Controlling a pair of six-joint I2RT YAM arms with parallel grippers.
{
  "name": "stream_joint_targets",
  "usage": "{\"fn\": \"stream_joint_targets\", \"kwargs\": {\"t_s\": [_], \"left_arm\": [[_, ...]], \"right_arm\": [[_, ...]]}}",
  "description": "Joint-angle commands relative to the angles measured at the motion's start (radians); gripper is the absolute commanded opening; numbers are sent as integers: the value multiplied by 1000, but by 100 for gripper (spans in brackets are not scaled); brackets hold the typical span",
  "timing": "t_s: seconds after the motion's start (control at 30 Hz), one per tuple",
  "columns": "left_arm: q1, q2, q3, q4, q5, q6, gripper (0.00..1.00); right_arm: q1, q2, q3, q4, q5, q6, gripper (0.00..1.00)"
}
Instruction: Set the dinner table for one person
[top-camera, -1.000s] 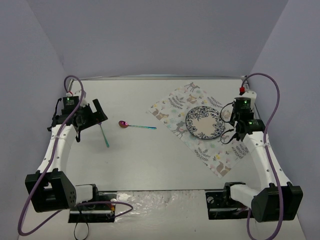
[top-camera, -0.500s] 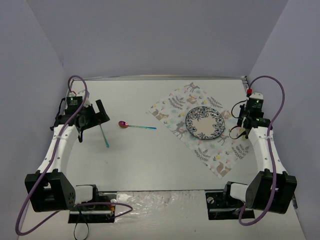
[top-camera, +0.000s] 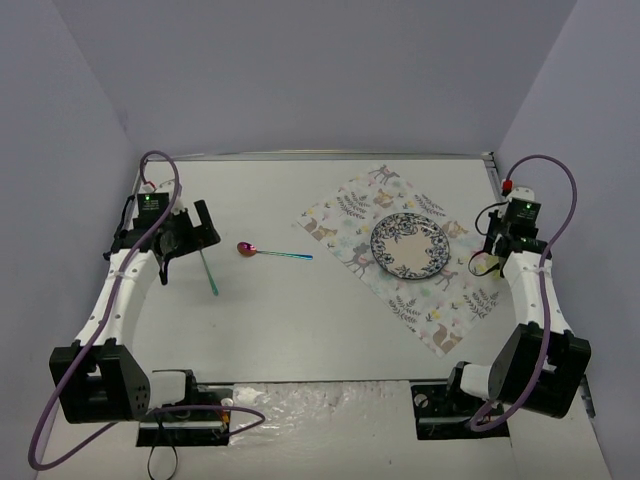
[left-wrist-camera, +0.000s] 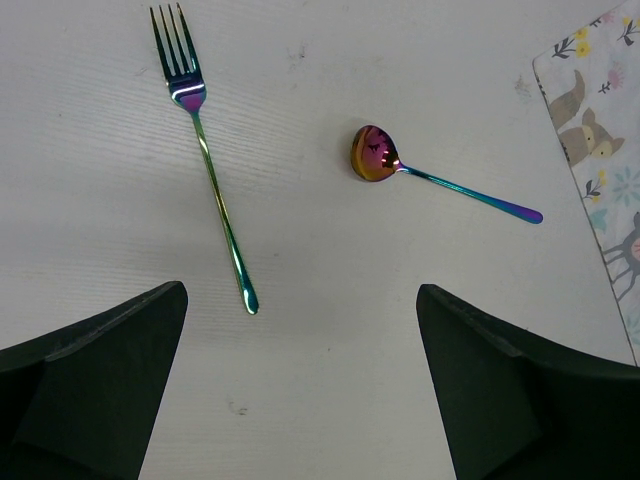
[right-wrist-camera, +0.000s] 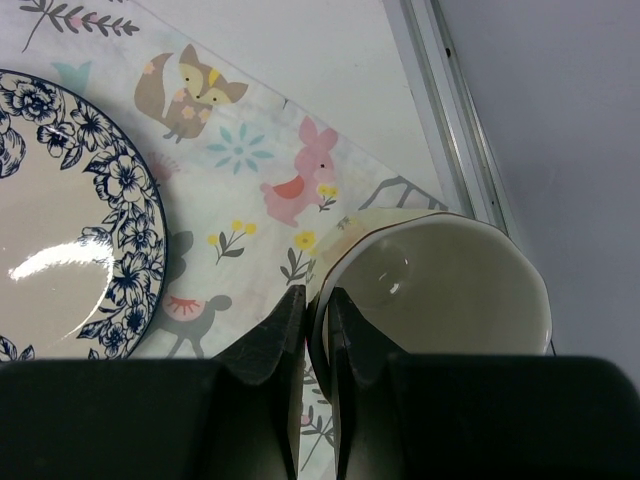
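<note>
The white dinner table holds a pastel animal-print cloth with a blue-floral plate on it. My right gripper is shut on the rim of a cream cup, at the cloth's right edge next to the table's metal rim; in the top view the cup shows under that gripper. My left gripper is open and empty, just behind an iridescent fork and spoon that lie on the bare table. The left wrist view shows its gripper open above the table.
The fork lies left of centre and the spoon between it and the cloth. The plate sits left of the cup. Purple walls enclose the table on three sides. The metal rim runs close to the cup.
</note>
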Motion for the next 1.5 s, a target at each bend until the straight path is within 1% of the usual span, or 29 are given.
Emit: {"fn": "stream_joint_targets", "kwargs": {"t_s": [0.0, 0.4, 0.57, 0.7, 0.87, 0.97, 1.3, 1.37, 1.47], "left_arm": [[-11, -6, 7, 47, -25, 23, 97], [-20, -5, 7, 42, -47, 32, 97], [-20, -6, 7, 44, -50, 39, 97], [-20, -5, 7, 45, -50, 39, 97], [-20, -10, 7, 45, -54, 42, 97], [-20, -9, 7, 45, -53, 42, 97], [-20, -20, 4, 46, -57, 44, 97], [-20, -20, 4, 47, -58, 44, 97], [-20, -23, 4, 46, -61, 46, 97]], "right_arm": [[-16, 5, 20, 129, -60, -57, 0], [-46, 49, 45, 118, -98, -60, 0], [-47, 63, 43, 118, -87, -64, 0], [-47, 69, 38, 122, -48, -67, 3], [-48, 70, 26, 129, -47, -56, 3], [-50, 73, 13, 165, -38, -49, 3], [-51, 90, -26, 204, -26, -17, 5], [-51, 89, -28, 206, -24, -12, 6], [-50, 89, -31, 205, -16, -9, 10]]}}
